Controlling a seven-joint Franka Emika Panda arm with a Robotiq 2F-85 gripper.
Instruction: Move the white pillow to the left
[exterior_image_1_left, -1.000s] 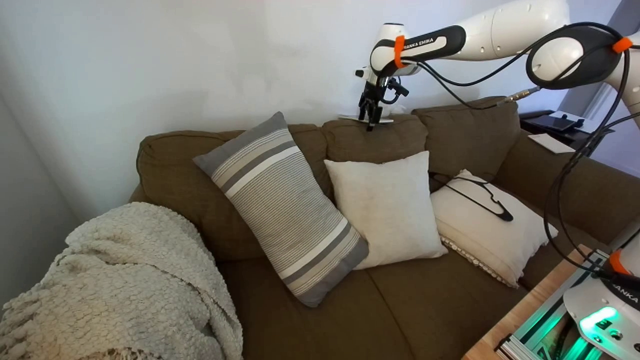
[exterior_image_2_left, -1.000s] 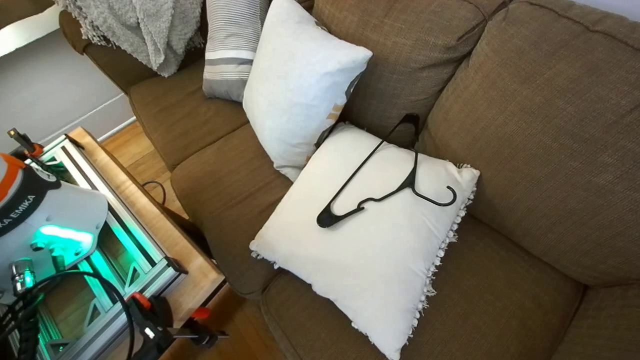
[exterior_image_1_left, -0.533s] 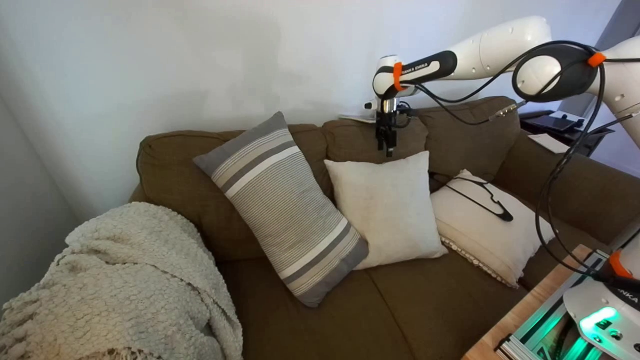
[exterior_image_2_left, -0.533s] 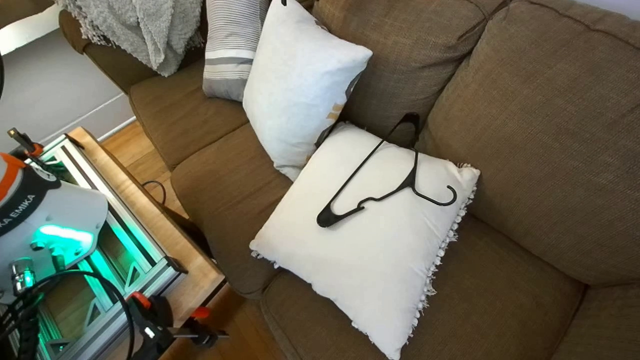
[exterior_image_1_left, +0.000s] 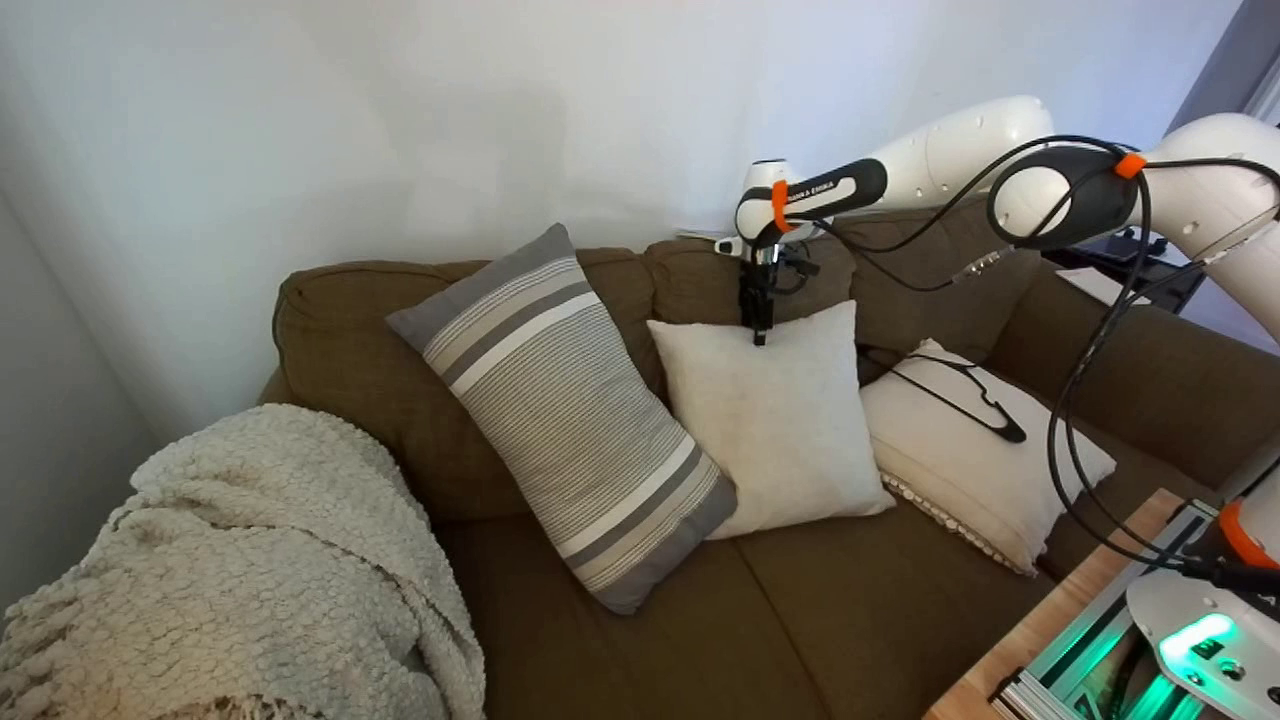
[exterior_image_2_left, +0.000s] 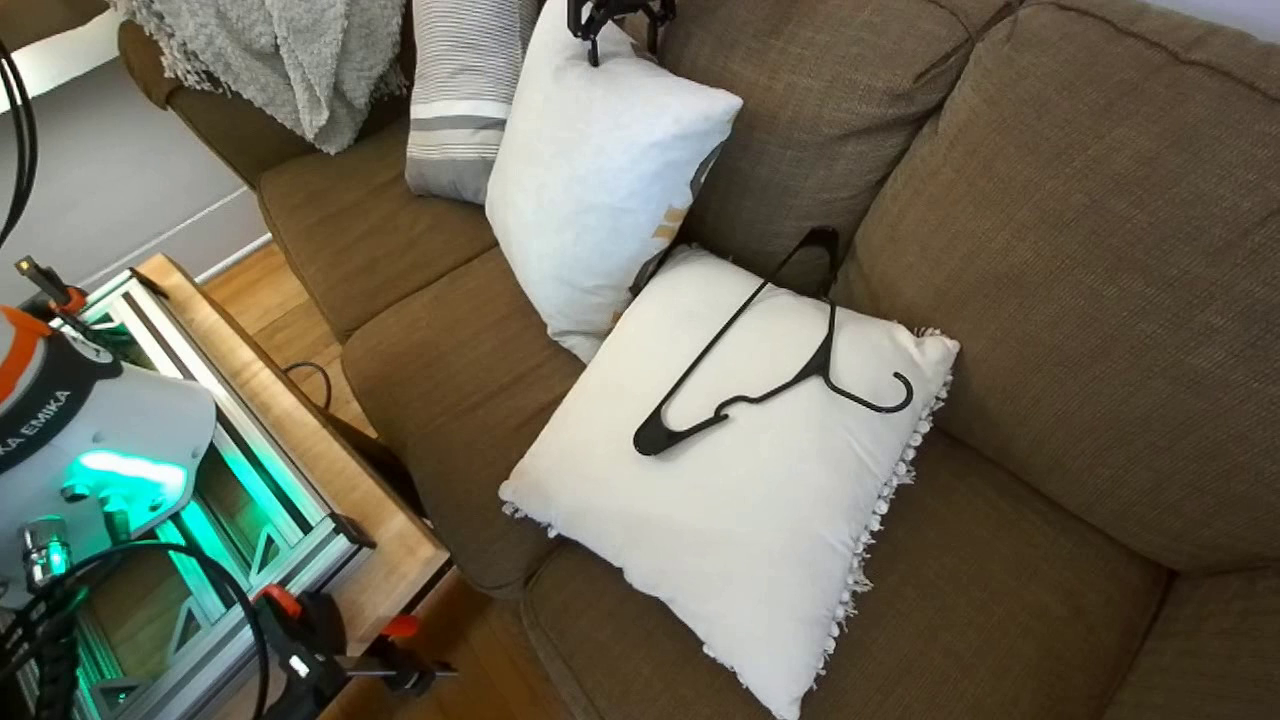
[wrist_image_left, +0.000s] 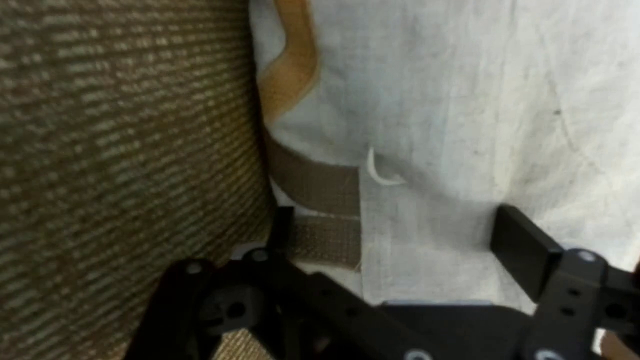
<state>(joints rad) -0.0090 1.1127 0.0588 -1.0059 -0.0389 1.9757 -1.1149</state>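
Observation:
The white pillow leans against the sofa back between the striped pillow and the pillow with the hanger. Its plain cream face shows in both exterior views. In the wrist view its edge runs between the fingers, with tan and brown patches on the rear side. My gripper points down at the pillow's top edge. In an exterior view the gripper has one finger in front of the edge and one behind. In the wrist view the gripper is open, its fingers wide apart around the edge.
The grey striped pillow overlaps the white pillow's side. A fringed white pillow with a black hanger lies on the other side. A fluffy blanket covers the sofa arm. The brown sofa back stands close to one finger.
The gripper has come down from above the sofa back to the white pillow's top edge, with its fingers on either side. The pillow's top corner has shifted very slightly.

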